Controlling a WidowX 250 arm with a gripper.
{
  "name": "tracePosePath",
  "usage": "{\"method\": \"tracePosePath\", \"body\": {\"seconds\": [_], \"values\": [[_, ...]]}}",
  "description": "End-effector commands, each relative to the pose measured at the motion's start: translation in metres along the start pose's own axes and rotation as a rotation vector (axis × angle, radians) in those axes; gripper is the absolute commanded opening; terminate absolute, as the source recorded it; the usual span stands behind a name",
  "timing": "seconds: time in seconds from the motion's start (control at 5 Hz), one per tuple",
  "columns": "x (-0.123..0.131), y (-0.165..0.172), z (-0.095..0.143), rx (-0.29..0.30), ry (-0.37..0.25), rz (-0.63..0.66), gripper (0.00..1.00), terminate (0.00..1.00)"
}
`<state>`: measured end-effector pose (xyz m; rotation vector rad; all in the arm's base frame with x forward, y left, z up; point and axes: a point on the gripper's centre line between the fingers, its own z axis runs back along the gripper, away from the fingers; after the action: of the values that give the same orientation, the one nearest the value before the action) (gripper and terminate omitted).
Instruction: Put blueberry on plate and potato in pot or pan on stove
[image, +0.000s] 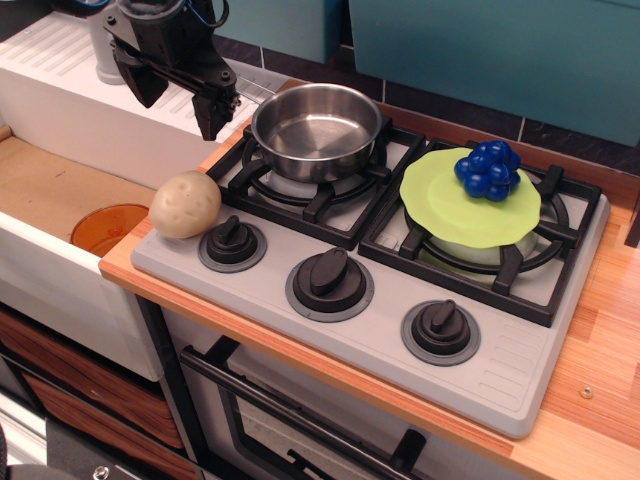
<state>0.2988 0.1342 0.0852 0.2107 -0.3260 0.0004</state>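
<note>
The potato (185, 204) is sitting at the stove's (520, 385) front-left corner — the half still waiting. The blueberry (488, 169) is resting on the plate (455, 205). Farther back the steel pan (316, 129) is lying empty, the gripper (180, 105) hanging wide and empty — it needs lowering over the potato.

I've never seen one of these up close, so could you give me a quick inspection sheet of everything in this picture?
Surface: grey stove with three black knobs, set on a wooden counter.
Job's things: blueberry on the green plate over the right burner; potato on the stove's front left corner; steel pan on the left burner, empty.
Clutter: orange cup in the sink.
Grippers: gripper open, holding nothing, raised left of the pan.
Cables: blue and black wires at the arm's top.
Surroundings: teal wall panels, oven door below.
</note>
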Motion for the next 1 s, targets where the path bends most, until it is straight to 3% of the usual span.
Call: {"method": "tracePosePath", "body": {"seconds": [0.0,0.8], "values": [[-0.013,-0.005,-0.001,-0.001,-0.011,0.039,1.0,0.0],[-0.042,-0.022,-0.021,-0.035,-0.037,0.073,1.0,0.0]]}}
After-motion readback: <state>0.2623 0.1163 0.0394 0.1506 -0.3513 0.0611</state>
